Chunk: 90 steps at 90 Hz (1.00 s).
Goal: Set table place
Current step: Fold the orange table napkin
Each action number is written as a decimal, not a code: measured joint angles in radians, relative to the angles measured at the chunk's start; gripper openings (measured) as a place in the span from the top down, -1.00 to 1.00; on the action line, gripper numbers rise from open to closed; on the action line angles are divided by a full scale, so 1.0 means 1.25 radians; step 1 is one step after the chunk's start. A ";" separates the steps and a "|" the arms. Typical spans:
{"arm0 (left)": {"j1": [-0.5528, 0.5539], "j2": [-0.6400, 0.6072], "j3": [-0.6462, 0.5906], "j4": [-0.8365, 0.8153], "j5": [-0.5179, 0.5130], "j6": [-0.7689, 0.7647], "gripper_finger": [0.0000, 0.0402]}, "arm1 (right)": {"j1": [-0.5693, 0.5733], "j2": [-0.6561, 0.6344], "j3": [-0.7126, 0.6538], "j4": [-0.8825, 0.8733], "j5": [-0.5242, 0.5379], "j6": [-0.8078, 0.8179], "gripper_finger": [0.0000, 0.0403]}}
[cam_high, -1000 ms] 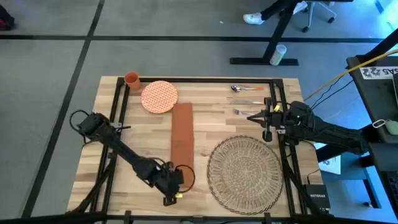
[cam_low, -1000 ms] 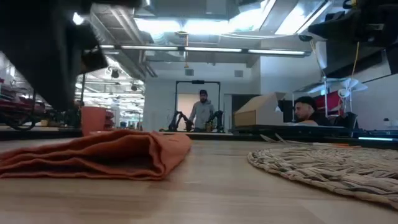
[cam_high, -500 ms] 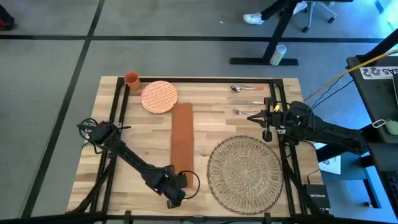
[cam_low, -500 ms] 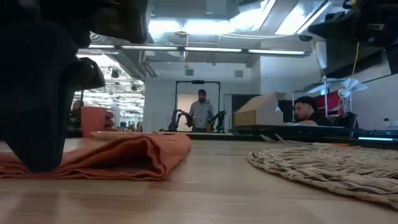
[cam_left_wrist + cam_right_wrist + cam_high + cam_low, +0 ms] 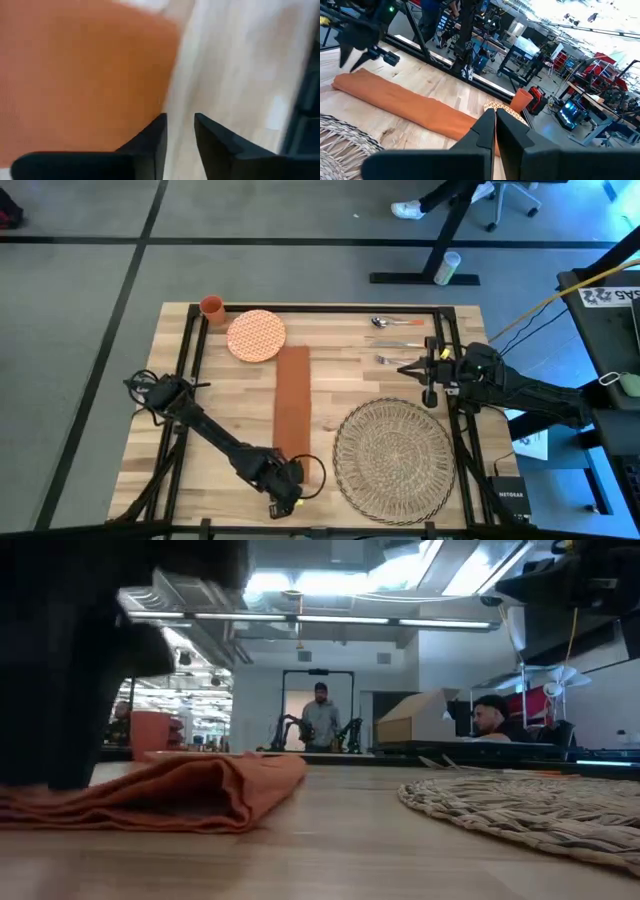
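Table [image 5: 230,395] — mat [image 5: 392,448], napkin [image 5: 292,400], plate [image 5: 256,335] (cup [image 5: 212,306], cutlery [image 5: 396,323]).

L arm reaches from its base at the table's left side diagonally toward the near edge, elbow bent low, wrist near the near-centre. Left gripper [image 5: 291,480] points down close to the surface; in the left wrist view its fingers [image 5: 150,141] stand a narrow gap apart. R arm comes in from the right side, forearm roughly level, stretched leftward. Right gripper [image 5: 412,368] sits at the right-centre, aimed left; in the right wrist view its fingers [image 5: 485,131] are pressed together, nothing between.
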 joint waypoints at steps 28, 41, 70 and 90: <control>0.001 0.005 0.024 -0.085 -0.032 0.006 0.50 | 0.000 0.000 0.000 -0.008 0.000 0.000 1.00; 0.000 0.007 0.024 -0.101 -0.032 0.007 0.50 | 0.000 0.000 0.000 -0.008 -0.002 0.000 1.00; -0.003 0.026 0.024 -0.105 -0.032 0.017 0.50 | 0.000 0.000 0.000 -0.008 -0.015 0.000 1.00; -0.007 0.038 0.023 -0.098 -0.032 0.014 0.50 | 0.000 0.000 0.000 -0.013 -0.015 0.000 1.00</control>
